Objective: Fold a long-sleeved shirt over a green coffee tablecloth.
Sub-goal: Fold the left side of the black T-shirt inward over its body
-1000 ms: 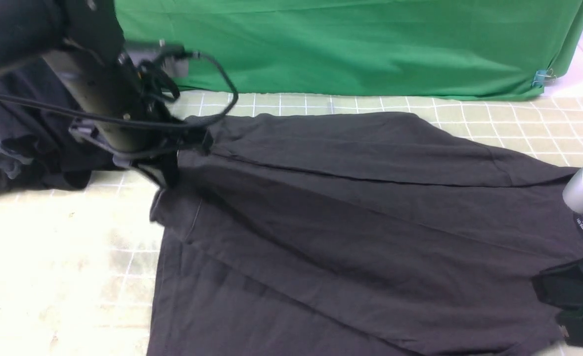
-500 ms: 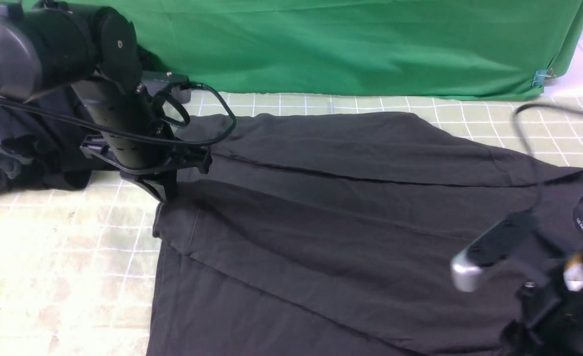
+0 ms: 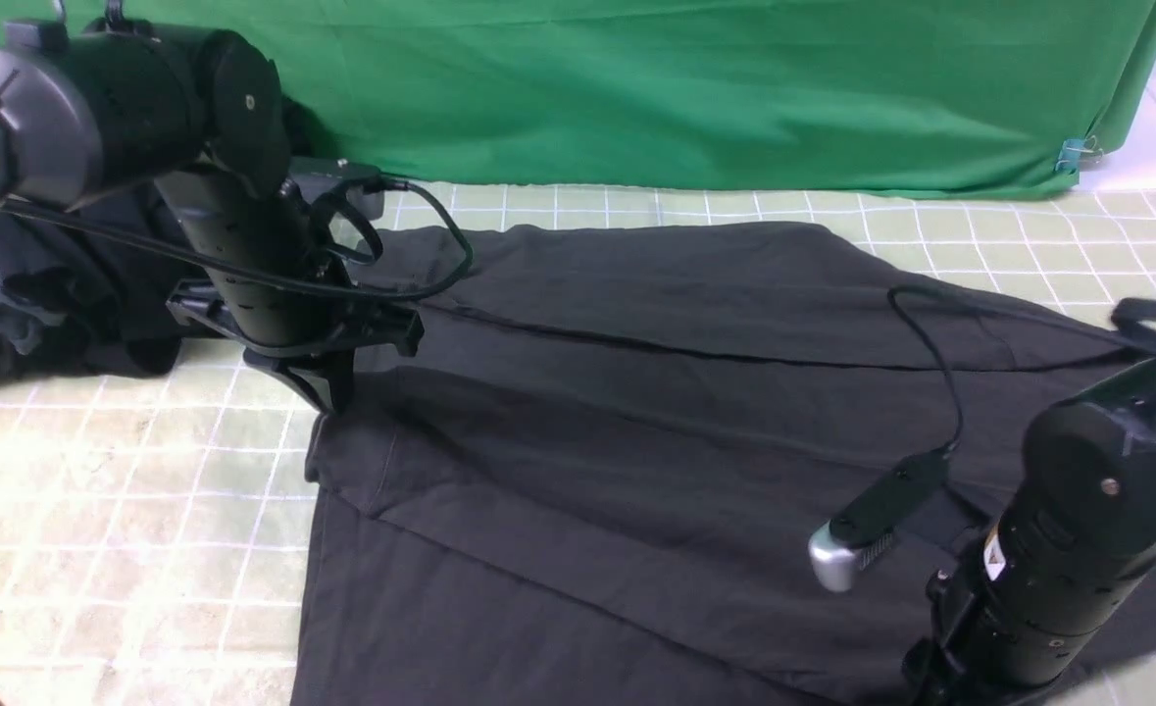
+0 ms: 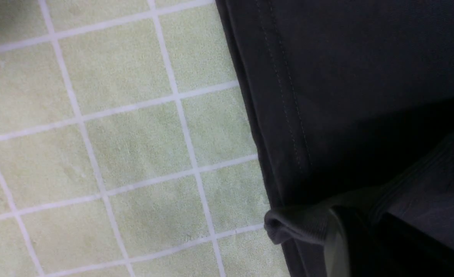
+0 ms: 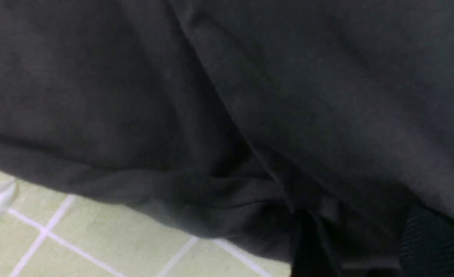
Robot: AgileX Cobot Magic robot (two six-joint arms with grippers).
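Observation:
The charcoal long-sleeved shirt (image 3: 656, 422) lies spread on the pale green gridded tablecloth (image 3: 126, 461). My left gripper (image 3: 327, 387) points down at the shirt's left edge. In the left wrist view it (image 4: 350, 238) is shut on a ribbed sleeve cuff (image 4: 300, 225) that bunches beside one finger (image 4: 334, 250). My right arm (image 3: 1058, 569) stands over the shirt's near right part, its jaws below the front view's edge. In the right wrist view the right gripper (image 5: 361, 238) is open, with its fingers apart and shirt fabric (image 5: 250, 96) lying between and around them at the hem.
A plain deep green cloth (image 3: 734, 88) hangs across the back, with a blue clip (image 3: 1078, 152) at its right corner. A heap of blacker clothing (image 3: 9, 294) lies at the far left behind the left arm. The right wrist camera (image 3: 867, 529) and its cable hang over the shirt.
The right arm has swung in from the right edge and come down over the shirt's near right part, covering the collar label. The left arm has come down a little and keeps its grip.

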